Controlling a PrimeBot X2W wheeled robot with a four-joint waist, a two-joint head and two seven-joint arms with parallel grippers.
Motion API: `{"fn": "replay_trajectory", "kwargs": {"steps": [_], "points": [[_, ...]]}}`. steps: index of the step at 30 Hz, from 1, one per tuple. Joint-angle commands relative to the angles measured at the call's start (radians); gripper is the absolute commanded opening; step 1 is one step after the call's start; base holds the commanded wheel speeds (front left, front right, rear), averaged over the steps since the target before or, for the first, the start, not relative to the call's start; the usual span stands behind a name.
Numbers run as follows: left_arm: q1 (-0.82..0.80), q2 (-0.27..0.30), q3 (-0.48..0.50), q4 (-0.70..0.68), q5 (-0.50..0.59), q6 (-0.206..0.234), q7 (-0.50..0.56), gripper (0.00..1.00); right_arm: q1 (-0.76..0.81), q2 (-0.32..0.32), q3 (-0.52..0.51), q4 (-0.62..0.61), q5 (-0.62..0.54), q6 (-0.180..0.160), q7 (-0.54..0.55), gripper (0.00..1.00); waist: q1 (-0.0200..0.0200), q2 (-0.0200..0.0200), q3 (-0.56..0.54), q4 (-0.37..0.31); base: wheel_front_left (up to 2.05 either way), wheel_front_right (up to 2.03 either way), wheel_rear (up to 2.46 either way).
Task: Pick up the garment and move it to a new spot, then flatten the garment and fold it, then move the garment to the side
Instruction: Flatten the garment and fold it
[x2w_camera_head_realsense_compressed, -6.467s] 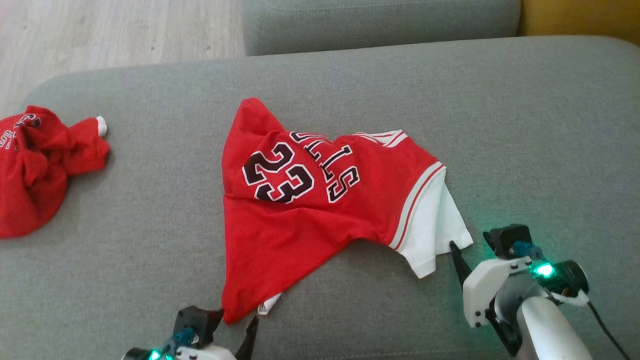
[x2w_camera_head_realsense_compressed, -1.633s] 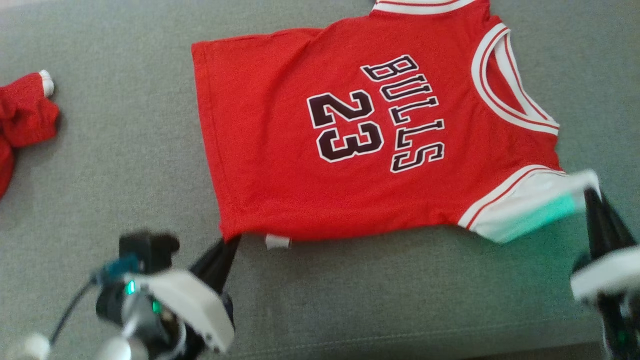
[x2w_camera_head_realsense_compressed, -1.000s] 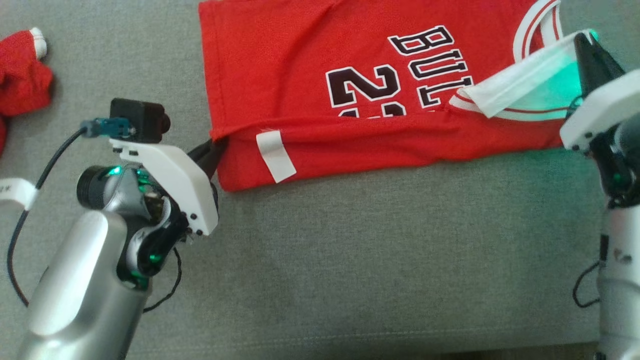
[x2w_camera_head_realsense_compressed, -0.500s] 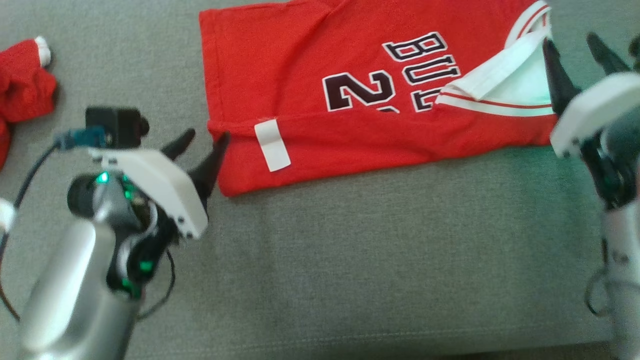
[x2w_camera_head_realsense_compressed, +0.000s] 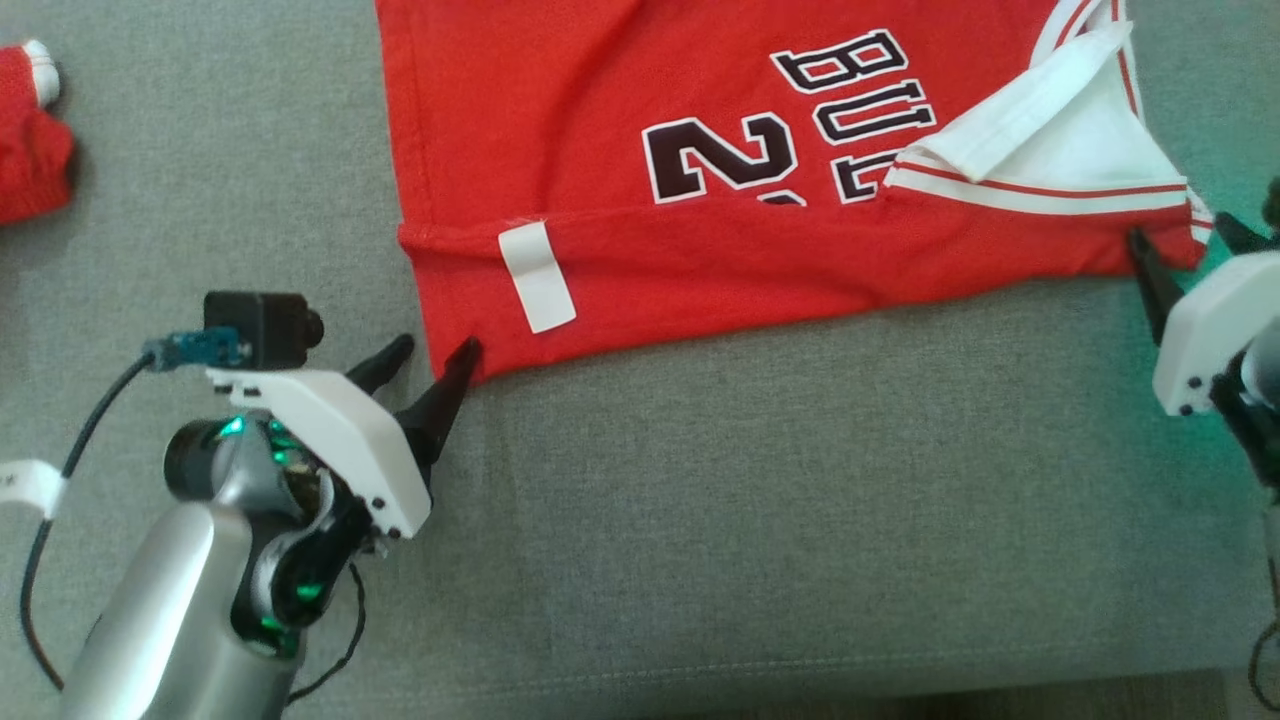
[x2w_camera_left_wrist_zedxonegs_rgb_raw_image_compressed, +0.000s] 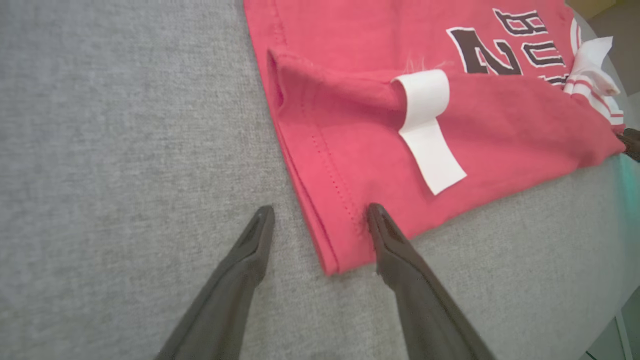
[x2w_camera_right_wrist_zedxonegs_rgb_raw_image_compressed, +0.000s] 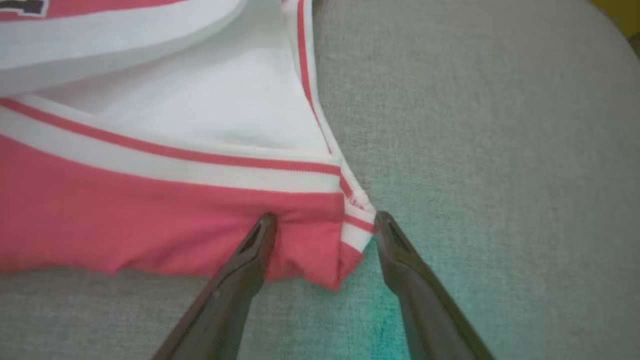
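Showing jersey | lettering "BU", "2" | white tag on folded edge

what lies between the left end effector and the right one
In the head view, the folded near edge of the jersey spans from the left end effector to the right end effector, with a white tag near the left one.

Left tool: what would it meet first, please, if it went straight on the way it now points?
The left tool would most likely meet the folded corner of the red jersey, which its open jaws straddle.
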Motion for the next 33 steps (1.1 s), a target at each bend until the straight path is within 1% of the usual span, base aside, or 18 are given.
{"fn": "replay_trajectory", "kwargs": {"steps": [1, 6, 10, 11, 12, 13, 14, 17, 19, 20, 24, 28, 31, 33], "points": [[-0.032, 0.009, 0.035, -0.008, -0.011, -0.004, 0.003, 1.0, -0.028, -0.019, 0.024, -0.023, 0.015, -0.001, 0.02, 1.0, 0.0, 0.0, 0.004, 0.003, 0.0, 0.0, 0.0], [-0.044, 0.006, 0.023, 0.019, -0.017, -0.011, 0.015, 1.0, -0.038, -0.023, 0.045, -0.014, 0.046, -0.001, 0.047, 1.0, 0.0, 0.0, 0.006, 0.006, 0.0, 0.0, 0.0], [-0.042, 0.017, 0.003, 0.036, -0.019, -0.025, 0.041, 1.0, -0.035, -0.03, 0.073, -0.013, 0.089, -0.001, 0.1, 1.0, 0.0, 0.0, 0.008, 0.003, 0.0, 0.0, 0.0], [-0.04, 0.02, -0.005, 0.038, -0.022, -0.031, 0.053, 0.96, -0.032, -0.036, 0.085, -0.011, 0.1, -0.001, 0.119, 1.0, 0.0, 0.0, 0.008, 0.002, 0.0, 0.0, 0.0], [-0.04, 0.022, -0.012, 0.037, -0.024, -0.038, 0.06, 0.18, -0.028, -0.04, 0.093, -0.007, 0.115, -0.001, 0.139, 1.0, 0.0, 0.0, 0.007, 0.001, 0.0, 0.0, 0.0], [-0.04, 0.022, -0.018, 0.035, -0.027, -0.044, 0.065, 0.0, -0.027, -0.045, 0.099, -0.005, 0.13, -0.001, 0.156, 0.78, 0.0, 0.0, 0.006, 0.001, 0.0, 0.0, 0.0], [-0.04, 0.026, -0.027, 0.034, -0.028, -0.054, 0.074, 0.0, -0.027, -0.046, 0.1, -0.005, 0.147, -0.001, 0.167, 0.0, 0.0, 0.0, 0.005, 0.001, 0.0, 0.0, 0.0], [-0.041, 0.032, -0.026, 0.031, -0.039, -0.063, 0.081, 0.0, -0.029, -0.045, 0.081, -0.007, 0.19, -0.001, 0.181, 0.0, 0.0, 0.0, -0.006, 0.0, 0.0, 0.0, 0.0], [-0.039, 0.05, -0.019, 0.023, -0.047, -0.071, 0.092, 0.0, -0.026, -0.047, 0.066, -0.016, 0.219, -0.001, 0.194, 0.0, 0.0, 0.0, -0.019, 0.0, 0.0, 0.0, 0.0], [-0.031, 0.074, -0.008, 0.004, -0.064, -0.082, 0.109, 0.0, -0.012, -0.062, 0.051, -0.037, 0.256, -0.001, 0.217, 0.0, 0.0, 0.0, -0.034, 0.0, 0.0, 0.0, 0.0], [0.008, 0.134, 0.015, -0.06, -0.11, -0.104, 0.165, 0.0, 0.051, -0.128, 0.015, -0.114, 0.34, -0.001, 0.308, 0.0, 0.0, 0.0, -0.058, 0.002, 0.0, 0.0, 0.0], [0.071, 0.191, 0.037, -0.135, -0.151, -0.11, 0.211, 0.0, 0.164, -0.205, -0.032, -0.232, 0.402, -0.001, 0.423, 0.0, 0.0, 0.0, -0.068, 0.004, 0.0, 0.0, 0.0], [0.133, 0.215, 0.037, -0.179, -0.173, -0.111, 0.234, 0.0, 0.26, -0.238, -0.061, -0.316, 0.437, -0.001, 0.496, 0.0, 0.0, 0.0, -0.066, 0.004, 0.0, 0.0, 0.0], [0.171, 0.218, 0.037, -0.196, -0.178, -0.105, 0.229, 0.0, 0.313, -0.25, -0.073, -0.36, 0.447, -0.001, 0.521, 0.0, 0.0, 0.0, -0.06, 0.003, 0.0, 0.0, 0.0]]}}
